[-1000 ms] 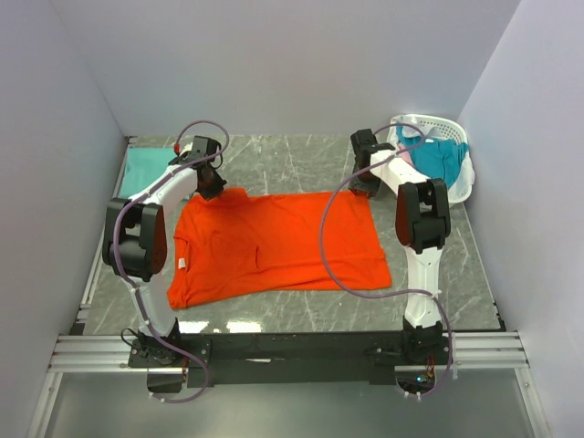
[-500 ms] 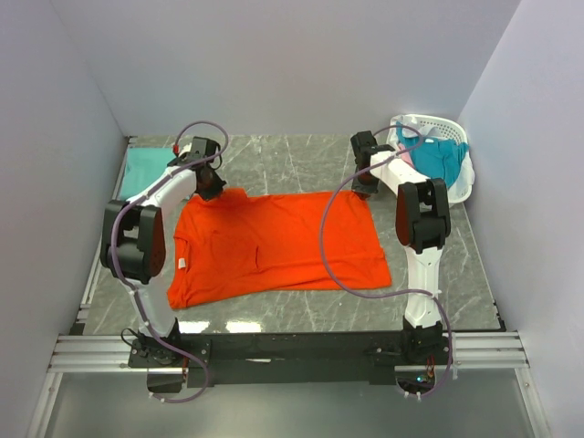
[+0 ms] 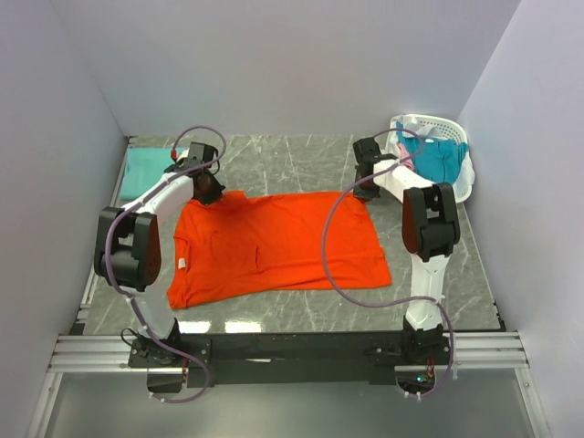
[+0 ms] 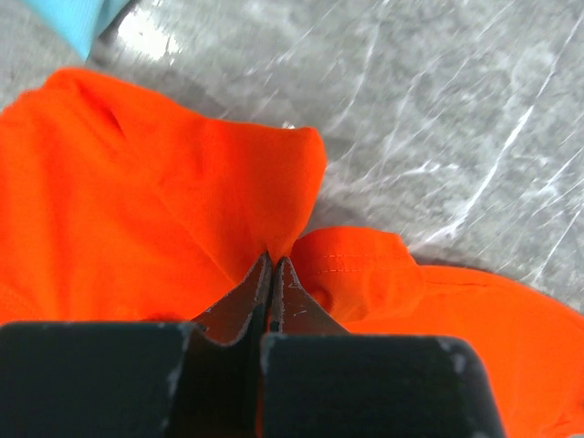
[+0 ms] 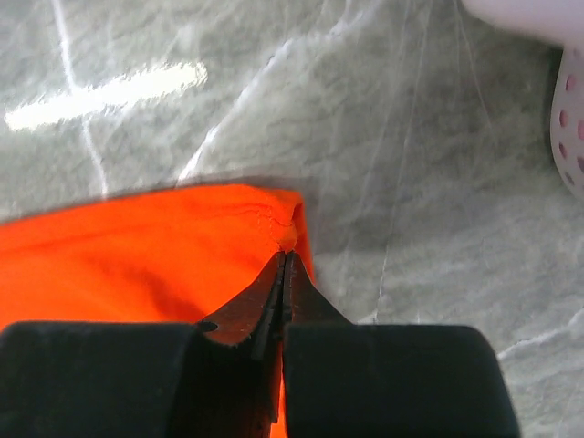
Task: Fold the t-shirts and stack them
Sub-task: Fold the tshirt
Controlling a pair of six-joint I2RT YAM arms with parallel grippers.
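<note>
A bright orange t-shirt (image 3: 274,245) lies spread flat across the middle of the grey marble table. My left gripper (image 3: 208,189) is shut on the shirt's far left part, where the orange cloth (image 4: 182,201) bunches up between the closed jaws (image 4: 272,260). My right gripper (image 3: 367,190) is shut on the shirt's far right corner (image 5: 274,214), pinched at the fingertips (image 5: 284,256). A mint-green shirt (image 3: 146,171) lies flat at the far left of the table. Teal-blue cloth (image 3: 440,157) hangs in the basket.
A white slotted plastic basket (image 3: 461,187) stands at the far right corner; its wall shows at the right wrist view's edge (image 5: 570,119). Pale walls close in the table on three sides. A purple cable (image 3: 333,274) loops over the shirt's right side.
The right gripper has closed on the shirt's far right corner. Both arms have shifted slightly and the gripped far edge is a little raised.
</note>
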